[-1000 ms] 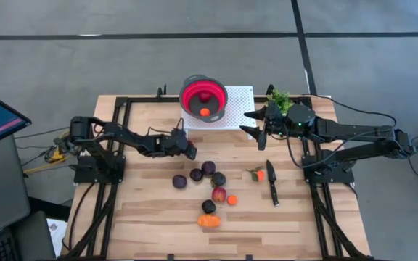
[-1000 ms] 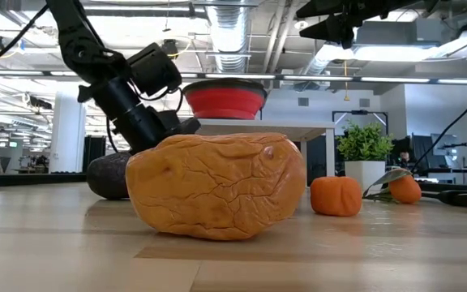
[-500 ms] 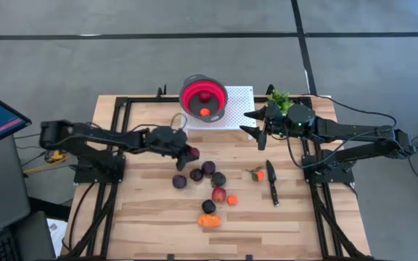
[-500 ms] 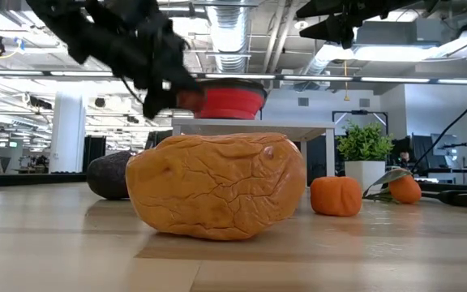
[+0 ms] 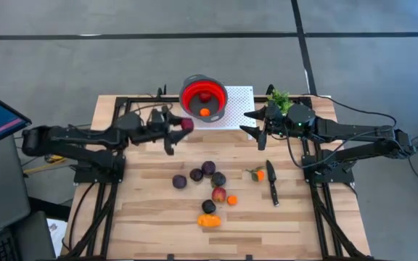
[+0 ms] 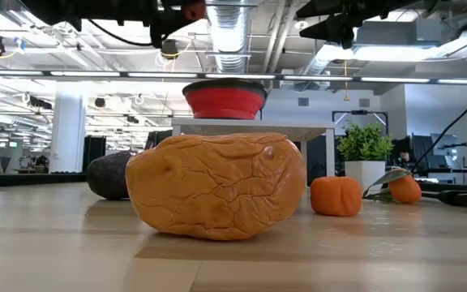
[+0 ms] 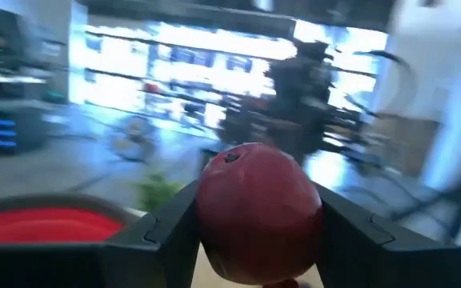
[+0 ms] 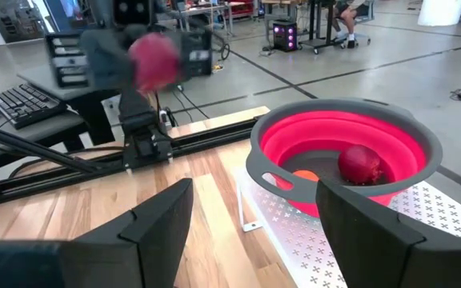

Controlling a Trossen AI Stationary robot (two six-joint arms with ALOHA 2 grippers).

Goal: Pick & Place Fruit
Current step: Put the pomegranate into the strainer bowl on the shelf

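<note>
From above, my left gripper [image 5: 182,125] holds a dark red plum [image 5: 187,124] raised just beside the red bowl [image 5: 203,95], which already has a red ball [image 5: 205,96] and a small orange [image 5: 205,112] inside; more fruit [image 5: 208,168] lies mid-worktop [image 5: 144,203]. My right gripper [image 5: 260,130] waits by the bowl's other side, fingers wide apart. At table height, the large orange piece [image 6: 216,186] fills the foreground. My left wrist camera shows the plum [image 7: 258,212] clamped between both fingers. My right wrist camera sees the bowl [image 8: 350,144] and the lifted plum [image 8: 153,61].
</note>
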